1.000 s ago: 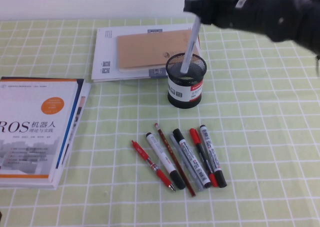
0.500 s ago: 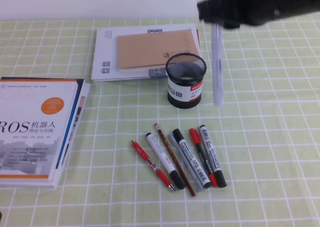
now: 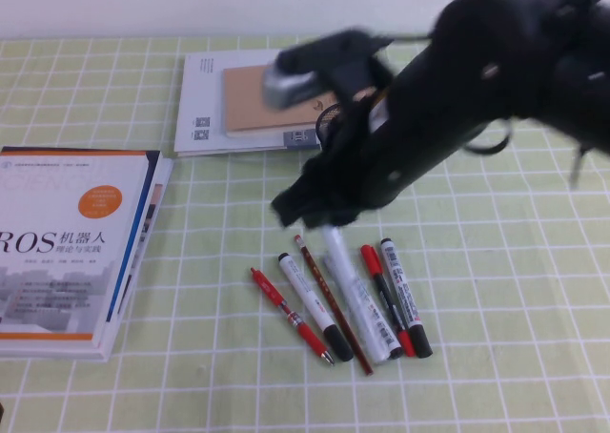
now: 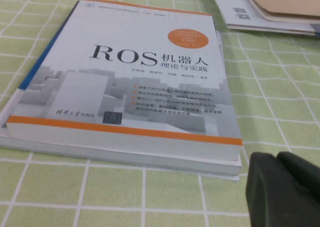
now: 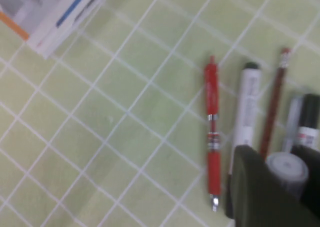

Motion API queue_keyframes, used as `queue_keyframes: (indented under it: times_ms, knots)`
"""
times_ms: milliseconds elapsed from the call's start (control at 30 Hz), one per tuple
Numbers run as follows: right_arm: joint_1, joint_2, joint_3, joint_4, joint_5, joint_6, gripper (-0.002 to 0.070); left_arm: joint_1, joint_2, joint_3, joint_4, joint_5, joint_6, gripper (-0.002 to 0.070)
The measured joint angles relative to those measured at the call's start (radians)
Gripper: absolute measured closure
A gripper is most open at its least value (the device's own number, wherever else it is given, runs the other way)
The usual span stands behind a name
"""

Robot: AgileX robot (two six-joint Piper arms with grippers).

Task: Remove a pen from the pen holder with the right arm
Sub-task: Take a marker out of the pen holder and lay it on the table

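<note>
1. Right arm (image 3: 477,90): bulky matte-black housing with rounded joint shells.
2. Silver-grey rounded block (image 3: 295,75) mounted near the wrist end.
3. Thin black cables (image 3: 488,147) loop off the arm's underside.
4. Right gripper (image 3: 319,212), well above the middle of the green checked table cover (image 3: 496,261): black; its fingers (image 5: 252,187) look dark, blunt and matte.
5. Left gripper (image 4: 285,187), low over the cover on the robot's left: black, rounded, matte, with a shallow groove along the top.
</note>
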Motion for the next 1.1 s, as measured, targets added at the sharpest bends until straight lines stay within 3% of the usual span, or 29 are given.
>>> queue_keyframes:
  times_ms: [467,800,1100]
  knots:
    - [0.055,0.296,-0.060,0.172,-0.160,-0.223,0.0587,0.000,0.000,0.000,0.000,0.000,0.000,0.0683]
    - [0.058,0.457,-0.230,0.164,-0.116,-0.259,0.0587,0.000,0.000,0.000,0.000,0.000,0.000,0.0683]
    - [0.058,0.515,-0.248,0.154,-0.141,-0.265,0.0588,0.000,0.000,0.000,0.000,0.000,0.000,0.0683]
